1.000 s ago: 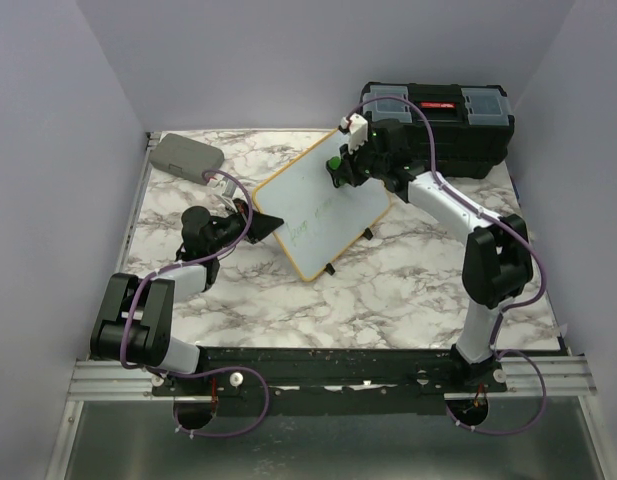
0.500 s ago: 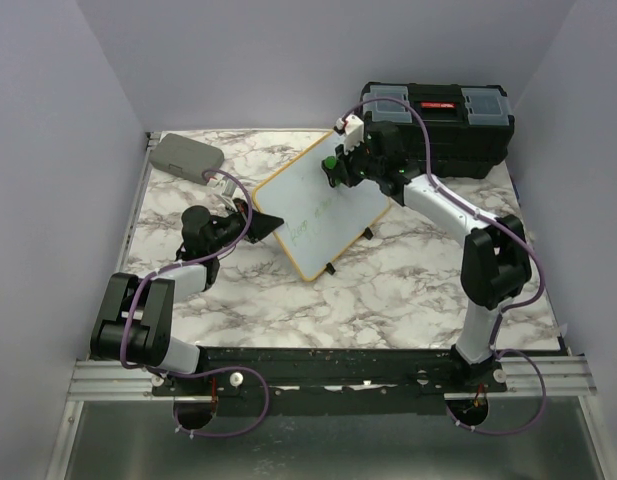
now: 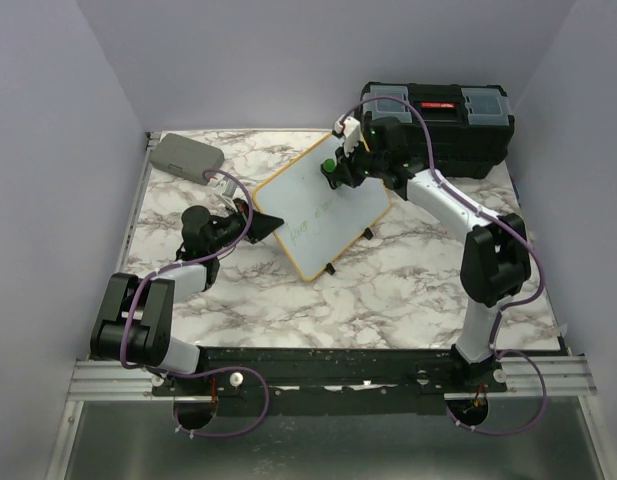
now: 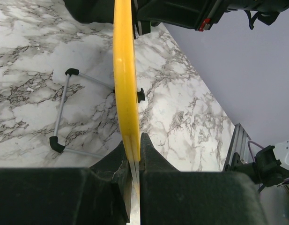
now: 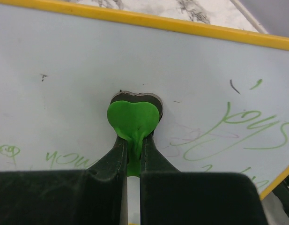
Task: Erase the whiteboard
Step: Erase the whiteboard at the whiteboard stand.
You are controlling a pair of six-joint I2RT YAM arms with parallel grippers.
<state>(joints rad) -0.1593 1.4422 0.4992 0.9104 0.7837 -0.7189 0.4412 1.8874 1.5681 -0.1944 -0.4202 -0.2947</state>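
The whiteboard (image 3: 323,205), white with a yellow frame and green handwriting, stands tilted on its wire feet in the middle of the table. My left gripper (image 3: 260,220) is shut on the board's left edge; the left wrist view shows the yellow frame (image 4: 125,84) edge-on, pinched between my black fingers (image 4: 151,157). My right gripper (image 3: 335,172) is shut on a small green eraser (image 5: 133,118) with a dark pad, pressed against the board's face (image 5: 88,61) near its upper part. Green writing (image 5: 247,126) lies to the eraser's right and lower left.
A black toolbox (image 3: 438,115) sits at the back right, just behind my right arm. A flat grey case (image 3: 186,155) lies at the back left corner. The marble table (image 3: 388,290) is walled on three sides. The board's wire stand (image 4: 60,112) rests on the marble.
My right gripper has barely moved the green eraser across the board. The left gripper and the board have stayed put.
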